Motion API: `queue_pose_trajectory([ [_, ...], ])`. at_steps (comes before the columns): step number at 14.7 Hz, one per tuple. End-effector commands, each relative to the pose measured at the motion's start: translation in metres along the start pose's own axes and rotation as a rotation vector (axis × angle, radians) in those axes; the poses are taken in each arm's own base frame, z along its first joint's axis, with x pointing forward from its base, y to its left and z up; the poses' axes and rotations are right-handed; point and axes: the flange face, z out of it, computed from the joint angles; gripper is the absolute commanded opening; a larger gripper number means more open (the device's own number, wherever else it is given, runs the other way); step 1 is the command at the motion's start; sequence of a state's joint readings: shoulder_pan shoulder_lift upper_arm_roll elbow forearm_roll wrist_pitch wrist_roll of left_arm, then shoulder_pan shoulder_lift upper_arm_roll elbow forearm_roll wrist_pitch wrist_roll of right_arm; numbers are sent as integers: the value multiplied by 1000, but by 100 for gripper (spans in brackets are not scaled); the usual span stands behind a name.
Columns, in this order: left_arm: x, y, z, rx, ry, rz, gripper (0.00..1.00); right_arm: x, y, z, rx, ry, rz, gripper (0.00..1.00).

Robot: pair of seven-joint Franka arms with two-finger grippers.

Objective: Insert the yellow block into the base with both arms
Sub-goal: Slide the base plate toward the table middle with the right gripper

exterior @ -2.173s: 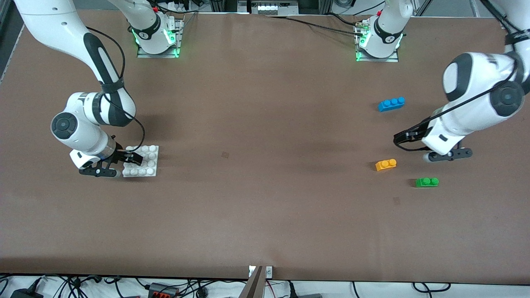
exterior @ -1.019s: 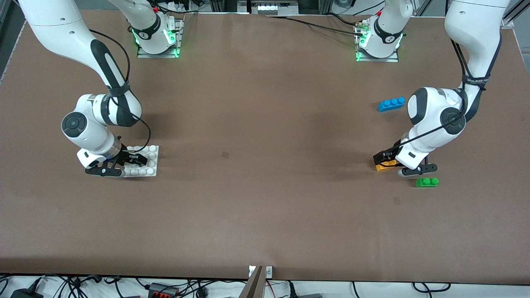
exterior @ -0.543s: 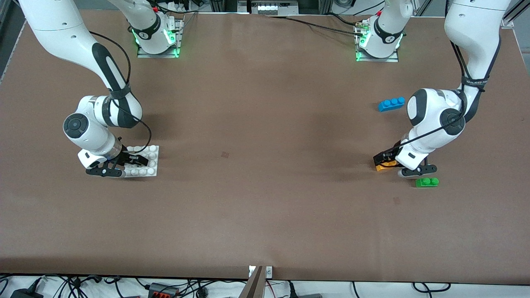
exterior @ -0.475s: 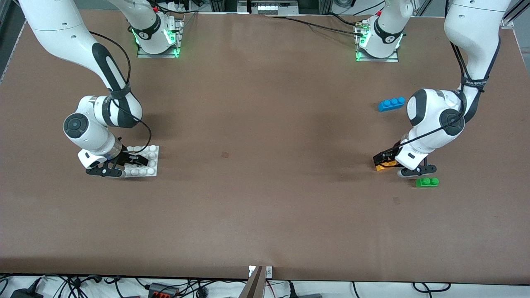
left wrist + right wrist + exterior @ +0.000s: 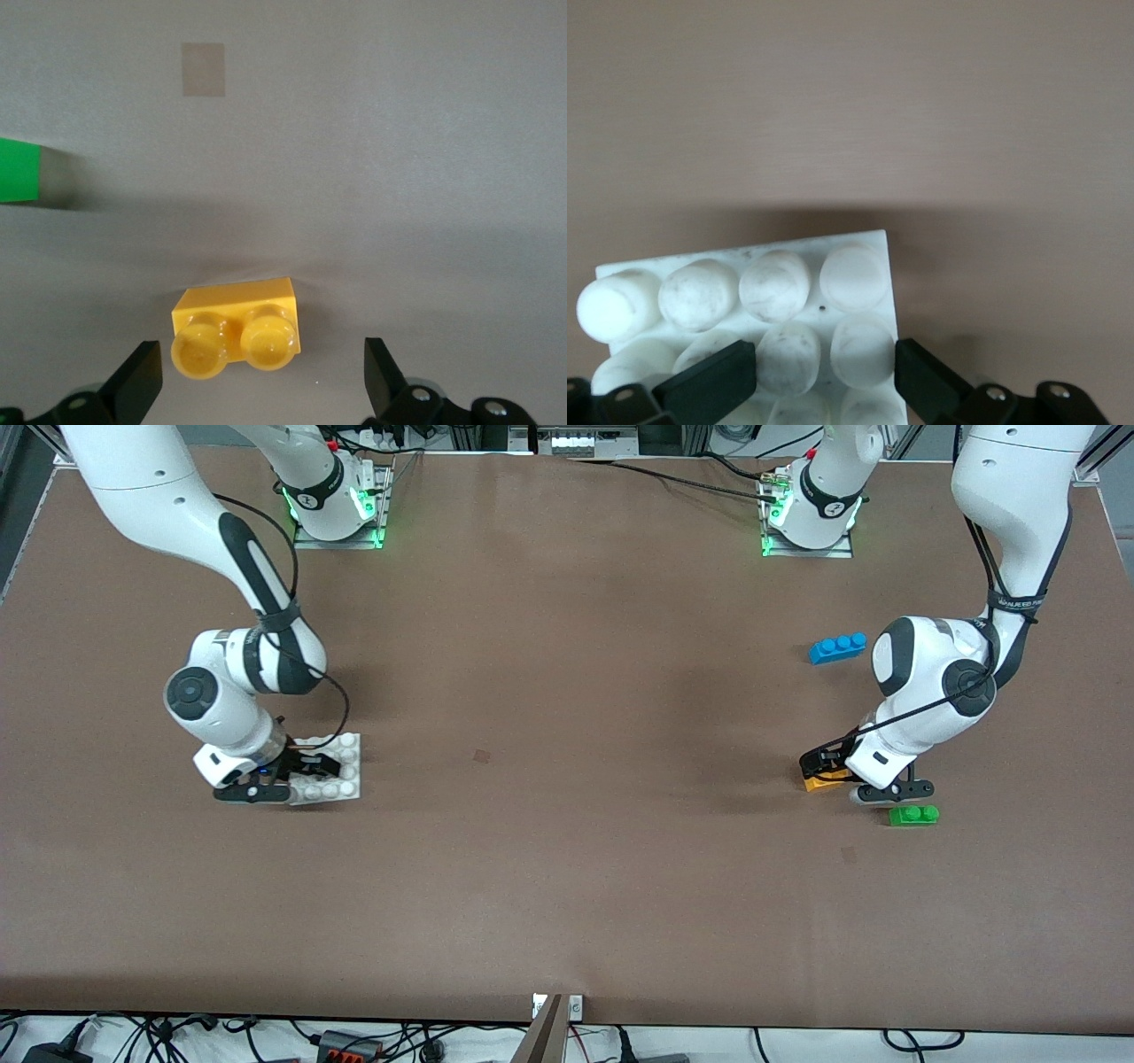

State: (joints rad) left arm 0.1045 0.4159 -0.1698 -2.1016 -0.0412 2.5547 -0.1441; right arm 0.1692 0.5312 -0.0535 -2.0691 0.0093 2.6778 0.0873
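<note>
The yellow block sits flat on the table toward the left arm's end, studs up, just beside the green brick and nearer the camera than the blue brick. Right over it, the left gripper has come down and parked, fingers spread wide, one on each side of the block and not touching it; nothing has budged there in the last half second, so the squeeze looks like the next move, and it hasn't started. Now to the right arm's end: the right gripper is clamped on the base, fingers pinching across the studs, and here's the change: plate and wrist have both shifted a little toward the table's middle since a moment ago. So the base is on its way, carried or dragged, I can't tell which. The insertion itself is well off, with block and base well apart.
</note>
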Motion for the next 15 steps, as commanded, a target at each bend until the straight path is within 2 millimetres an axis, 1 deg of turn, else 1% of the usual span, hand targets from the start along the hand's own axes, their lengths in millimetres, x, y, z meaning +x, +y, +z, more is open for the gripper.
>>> queue_pose_trajectory([
  [1,3,-4,0,8,14,27,100,-16,-49,22,23,-39,10,74],
  [3,4,-5,4,8,31,31,100,-22,-77,22,38,-52,-14,74],
  [4,5,-6,7,10,39,33,100,-25,-88,21,44,-67,-29,74],
  [5,5,-10,12,16,35,33,100,-23,-98,18,50,-91,-39,74],
  [7,5,-11,12,16,42,35,100,-20,-113,11,53,-128,-22,74],
  [8,5,-11,12,19,42,40,100,-20,-127,7,66,-127,-14,74],
  [10,6,-14,13,20,41,35,100,-17,-137,11,72,-127,-4,74],
  [11,6,-14,13,20,41,37,100,-18,-147,12,79,-129,-14,74],
  [14,5,-14,14,21,38,36,100,-19,-185,11,113,-128,17,73],
  [15,4,-14,14,21,38,36,100,-18,-193,12,120,-129,35,73],
])
